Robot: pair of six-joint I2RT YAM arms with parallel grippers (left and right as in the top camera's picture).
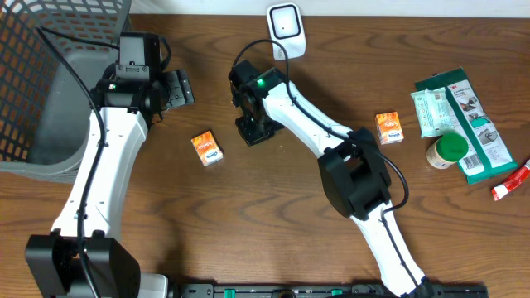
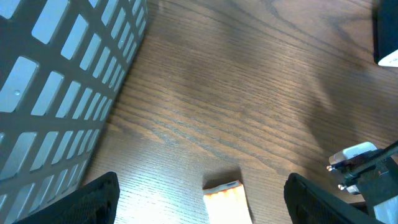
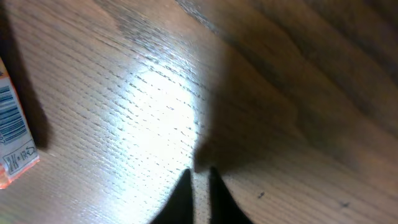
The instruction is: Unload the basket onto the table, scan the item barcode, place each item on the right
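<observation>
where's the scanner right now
Overhead view: the white scanner sits at the table's far edge, near centre, just beyond the right end effector.

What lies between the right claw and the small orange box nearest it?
Nothing but bare brown wooden table separates the shut right claw from the small orange cardboard box with the barcode; right wrist view shows this, overhead agrees.

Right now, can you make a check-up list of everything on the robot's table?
Surface: brown wooden table.
Job's things: white scanner at the far edge; orange box between the arms; second orange box further right.
Clutter: green packets, green-lidded jar, red tube, far right.
Grippers: left gripper open, empty; right gripper shut, empty.
Cables: black cable along each arm.
Surroundings: grey basket on the left.
</observation>
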